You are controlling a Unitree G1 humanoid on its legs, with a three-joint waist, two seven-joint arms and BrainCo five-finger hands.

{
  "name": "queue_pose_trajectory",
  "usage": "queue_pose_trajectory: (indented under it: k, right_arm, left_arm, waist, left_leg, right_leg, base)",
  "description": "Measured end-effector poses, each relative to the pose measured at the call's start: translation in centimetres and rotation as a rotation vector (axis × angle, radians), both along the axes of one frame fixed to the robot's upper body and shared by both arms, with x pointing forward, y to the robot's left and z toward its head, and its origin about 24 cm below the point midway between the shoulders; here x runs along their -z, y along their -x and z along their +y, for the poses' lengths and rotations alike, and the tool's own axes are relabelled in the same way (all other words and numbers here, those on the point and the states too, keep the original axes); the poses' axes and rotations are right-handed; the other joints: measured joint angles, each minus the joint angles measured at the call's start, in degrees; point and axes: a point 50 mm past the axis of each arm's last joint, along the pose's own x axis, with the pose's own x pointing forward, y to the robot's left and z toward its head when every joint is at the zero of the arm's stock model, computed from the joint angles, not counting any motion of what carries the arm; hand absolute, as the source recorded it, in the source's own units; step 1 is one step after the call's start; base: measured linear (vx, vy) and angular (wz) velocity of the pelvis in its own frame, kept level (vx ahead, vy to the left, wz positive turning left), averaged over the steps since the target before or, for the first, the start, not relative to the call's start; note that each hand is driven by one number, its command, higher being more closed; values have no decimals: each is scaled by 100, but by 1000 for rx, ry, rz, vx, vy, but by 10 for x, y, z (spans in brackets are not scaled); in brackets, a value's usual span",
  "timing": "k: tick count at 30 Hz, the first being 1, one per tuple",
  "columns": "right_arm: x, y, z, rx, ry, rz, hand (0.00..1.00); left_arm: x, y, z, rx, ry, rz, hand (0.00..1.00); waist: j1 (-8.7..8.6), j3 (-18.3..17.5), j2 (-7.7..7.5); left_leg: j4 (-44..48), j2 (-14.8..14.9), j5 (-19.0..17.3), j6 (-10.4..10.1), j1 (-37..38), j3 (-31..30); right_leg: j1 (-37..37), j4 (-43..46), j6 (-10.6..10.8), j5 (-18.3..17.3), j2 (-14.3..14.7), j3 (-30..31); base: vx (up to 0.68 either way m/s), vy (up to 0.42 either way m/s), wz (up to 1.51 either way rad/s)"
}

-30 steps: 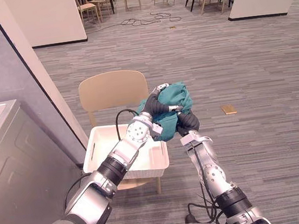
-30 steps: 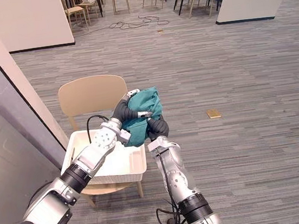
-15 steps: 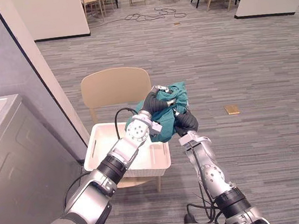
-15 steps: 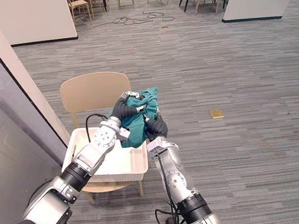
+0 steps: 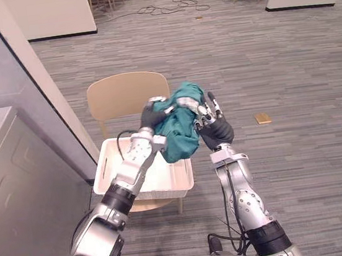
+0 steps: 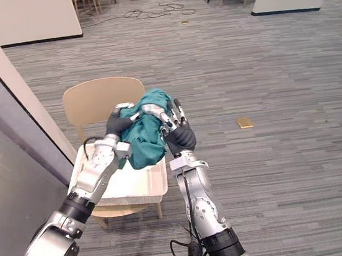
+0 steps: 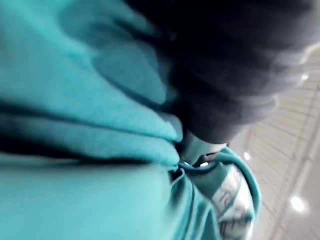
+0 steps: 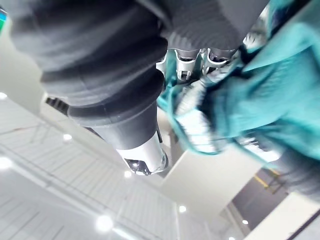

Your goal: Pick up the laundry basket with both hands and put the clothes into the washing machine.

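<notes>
Presently, the teal garment (image 5: 180, 127) is found lifted clear of the white laundry basket (image 5: 143, 194), which rests on the seat of the wooden chair (image 5: 123, 93) at frame centre. The garment is bunched and hangs with its long axis roughly vertical, above the basket's right rear corner. The left hand (image 5: 152, 115) is set on the bundle's upper left side, its fingers curled over the top of the cloth in a closed hold. The right hand (image 5: 215, 130) is placed against the bundle's right side; its fingers appear largely straight and pointed upward, laid on the fabric, and no closed grasp by it can be confirmed. The washing machine (image 5: 23, 196) is seen at the left edge of the frame, well apart from the garment. It is judged that the load must be carried leftward, and that the left arm lies nearer the machine.
</notes>
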Motion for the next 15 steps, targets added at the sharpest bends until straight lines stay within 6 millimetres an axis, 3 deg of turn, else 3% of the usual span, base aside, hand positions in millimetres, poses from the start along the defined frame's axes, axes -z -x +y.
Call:
queue_pose_trajectory:
  k: [3,10,15]
  right_arm:
    - [9,6,-17,78,-5,32,0]
    - [30,21,-38,168,-2,128,0]
    - [39,27,-53,245,-19,170,0]
  left_arm:
    - [6,3,25,-103,95,38,100]
    - [-22,3,57,-257,328,-51,100]
    - [-21,11,80,-384,499,-64,100]
  waist:
    - [12,3,4]
    - [3,-3,13]
    - [-6,-40,68]
  left_leg:
    - [-1,1,-28,5,52,46]
    - [-33,2,-36,4,87,95]
    - [-36,3,-65,-8,159,169]
  right_leg:
    - [3,56,-1,-44,0,33]
    - [-6,84,-27,-90,0,78]
    - [0,92,-28,-94,10,163]
  base:
    - [-9,-6,-6]
    - [-12,-3,-2]
    - [-19,-6,-8]
